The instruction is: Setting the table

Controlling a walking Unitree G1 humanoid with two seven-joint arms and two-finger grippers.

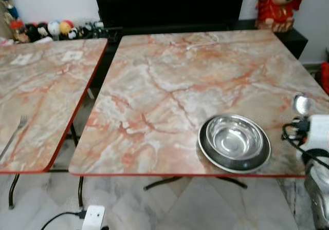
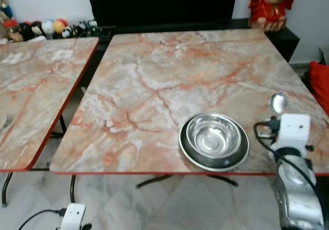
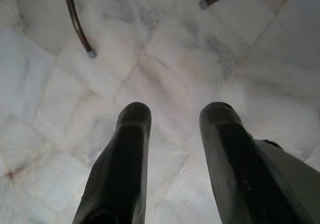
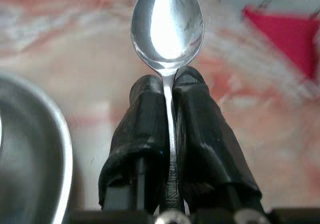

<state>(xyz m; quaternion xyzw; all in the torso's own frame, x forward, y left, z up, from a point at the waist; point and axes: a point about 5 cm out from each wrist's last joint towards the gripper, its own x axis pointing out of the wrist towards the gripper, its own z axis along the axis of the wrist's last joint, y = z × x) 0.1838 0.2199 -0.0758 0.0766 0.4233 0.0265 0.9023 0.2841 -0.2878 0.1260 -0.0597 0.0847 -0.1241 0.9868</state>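
A steel bowl (image 1: 234, 136) rests in a steel plate (image 1: 257, 160) near the front edge of the marble-patterned table (image 1: 169, 86). My right gripper (image 4: 169, 81) is shut on the handle of a steel spoon (image 4: 167, 26), whose bowl end (image 2: 278, 102) sticks up over the table just right of the plate. A fork (image 1: 15, 132) lies on the second table (image 1: 41, 86) at the left. My left gripper (image 3: 175, 116) hangs low with its fingers open over the pale floor tiles.
A gap separates the two tables. A red figurine (image 1: 277, 4) stands beyond the far right corner, small toys (image 1: 56, 30) line the back left, and a dark TV unit (image 1: 169, 4) is behind. The white housing on my left wrist shows above the floor.
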